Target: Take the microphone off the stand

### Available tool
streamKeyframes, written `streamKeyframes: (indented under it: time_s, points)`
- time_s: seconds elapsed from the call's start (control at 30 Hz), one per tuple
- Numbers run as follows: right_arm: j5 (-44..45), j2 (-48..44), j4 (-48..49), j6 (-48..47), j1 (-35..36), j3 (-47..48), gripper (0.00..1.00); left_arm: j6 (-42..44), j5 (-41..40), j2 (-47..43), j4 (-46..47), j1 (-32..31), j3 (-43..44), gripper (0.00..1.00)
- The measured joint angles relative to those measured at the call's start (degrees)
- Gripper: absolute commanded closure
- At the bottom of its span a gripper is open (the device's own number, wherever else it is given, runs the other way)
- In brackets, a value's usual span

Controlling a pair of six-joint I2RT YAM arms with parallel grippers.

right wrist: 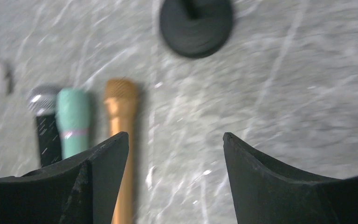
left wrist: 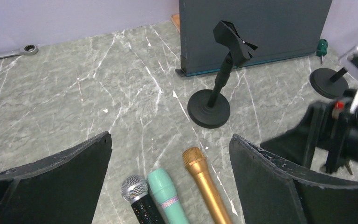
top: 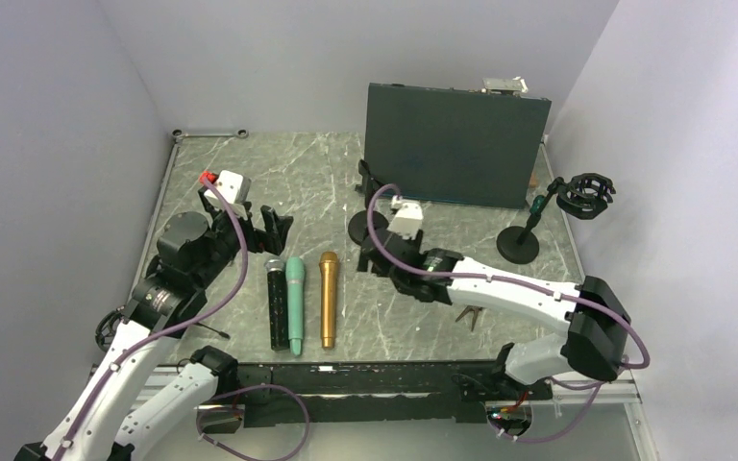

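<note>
Three microphones lie side by side on the marble table: a black one with a silver head [top: 278, 307], a teal one [top: 295, 303] and a gold one [top: 329, 298]. A short black stand [top: 362, 228] with an empty clip [left wrist: 233, 39] stands behind them. My left gripper [top: 274, 226] is open and empty, just behind the microphone heads, which show between its fingers in the left wrist view [left wrist: 170, 140]. My right gripper [top: 370, 254] is open and empty, right of the gold microphone [right wrist: 121, 121] and near the stand's base [right wrist: 196, 25].
A second stand [top: 518, 246] with an empty round shock mount [top: 585, 195] is at the right edge. A dark upright panel [top: 456, 144] stands at the back. A wrench [top: 209, 134] lies at the back left. Walls close in on both sides.
</note>
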Motion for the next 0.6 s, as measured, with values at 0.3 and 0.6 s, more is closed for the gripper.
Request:
streamKeyframes:
  time_s: [0.3,0.6]
  points:
    - [5.3,-6.4,-9.5,-0.6,-16.0,-2.6,0.25,0.0,-0.1,0.0,-0.4,0.0,0.0,0.0]
    - [8.7,-14.3,-13.6,-12.1,-34.9,3.3,0.26,0.0,-0.1,0.0,-0.5,0.0,0.0,0.01]
